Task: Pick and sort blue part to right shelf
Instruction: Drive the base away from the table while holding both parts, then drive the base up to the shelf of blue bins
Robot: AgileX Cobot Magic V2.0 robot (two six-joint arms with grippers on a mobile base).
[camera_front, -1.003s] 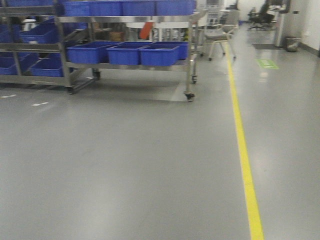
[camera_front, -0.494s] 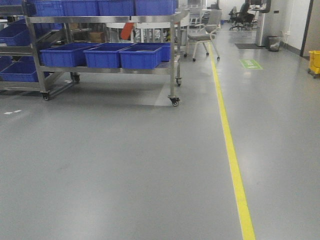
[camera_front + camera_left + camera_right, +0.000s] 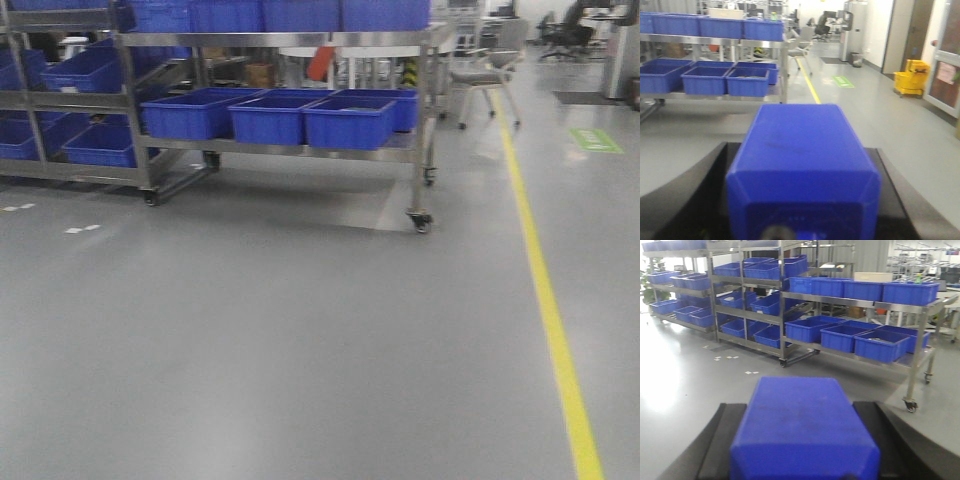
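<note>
My left gripper (image 3: 801, 150) is shut on a blue part (image 3: 802, 170), a squat blue block with sloped shoulders that fills the space between the black fingers (image 3: 700, 185). A small round cap shows at the part's near end. My right gripper (image 3: 801, 407) is shut on a second blue part (image 3: 802, 430) between its black fingers (image 3: 722, 440). The steel shelf (image 3: 290, 150) with blue bins stands on castors ahead, across open floor. It also shows in the left wrist view (image 3: 715, 96) and the right wrist view (image 3: 865, 359). Neither gripper shows in the front view.
More steel racks with blue bins (image 3: 60, 100) stand to the left of the shelf. A yellow floor line (image 3: 545, 300) runs along the right. A chair (image 3: 485, 70) stands behind the shelf. A yellow mop bucket (image 3: 910, 82) is far right by a door.
The front view has swung: the shelf slid left in the frame, then back right, and now sits a little lower and larger. The yellow line shifted with it.
</note>
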